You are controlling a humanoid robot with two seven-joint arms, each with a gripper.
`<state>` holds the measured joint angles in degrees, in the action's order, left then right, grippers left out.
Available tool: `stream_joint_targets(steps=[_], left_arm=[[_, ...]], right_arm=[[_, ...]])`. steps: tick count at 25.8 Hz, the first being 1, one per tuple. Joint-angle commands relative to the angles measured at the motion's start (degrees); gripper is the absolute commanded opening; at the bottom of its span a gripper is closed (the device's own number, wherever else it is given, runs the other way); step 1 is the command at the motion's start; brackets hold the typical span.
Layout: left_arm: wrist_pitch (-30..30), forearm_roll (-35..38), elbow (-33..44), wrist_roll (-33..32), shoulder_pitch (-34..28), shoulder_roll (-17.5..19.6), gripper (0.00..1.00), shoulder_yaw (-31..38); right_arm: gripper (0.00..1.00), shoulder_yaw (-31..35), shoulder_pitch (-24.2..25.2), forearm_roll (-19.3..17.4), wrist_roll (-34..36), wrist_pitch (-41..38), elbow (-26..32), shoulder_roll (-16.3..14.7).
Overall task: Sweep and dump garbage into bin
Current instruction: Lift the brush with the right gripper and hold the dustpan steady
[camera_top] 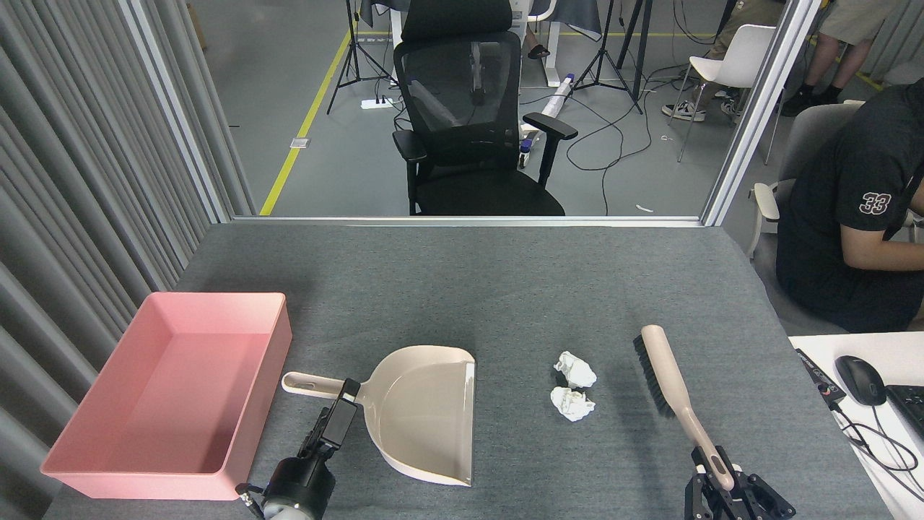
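Two crumpled white wads of garbage (575,369) (572,404) lie side by side on the grey table. The pink bin (216,297) stands at the left. Between them rests a beige dustpan (426,415), its mouth facing right toward the wads. My left gripper (346,396) hangs over the dustpan's handle where it meets the pan; it looks dark and narrow, so its state is unclear. My right gripper (716,471) is shut on the handle of a beige brush (665,372), whose black bristles face left, just right of the wads.
A person in a black shirt (852,217) sits at the right beside the table. A white desk with a mouse (859,379) adjoins the table's right front corner. Grey curtains (72,180) line the left side. An office chair (469,123) stands beyond the far edge.
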<state>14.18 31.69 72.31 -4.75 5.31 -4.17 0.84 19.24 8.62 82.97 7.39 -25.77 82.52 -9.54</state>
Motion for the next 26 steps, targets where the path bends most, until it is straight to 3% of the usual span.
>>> stream_joint_targets(steps=[1,10,26], left_arm=[[0.3,0.5,-6.7,0.4,3.7,0.2,0.99,1.5],[2.8,0.2,-14.3,1.2,7.8,0.2,0.99,4.6],[4.3,-0.3,-21.1,0.5,12.2,-0.1,0.98,8.6]], right_arm=[[0.02,0.0,0.1,0.0,0.0,0.0,0.5,0.1],[0.02,-0.1,0.2,0.0,0.0,0.1,0.5,1.2],[0.03,-0.1,0.5,0.0,0.0,0.0,1.3,2.3]])
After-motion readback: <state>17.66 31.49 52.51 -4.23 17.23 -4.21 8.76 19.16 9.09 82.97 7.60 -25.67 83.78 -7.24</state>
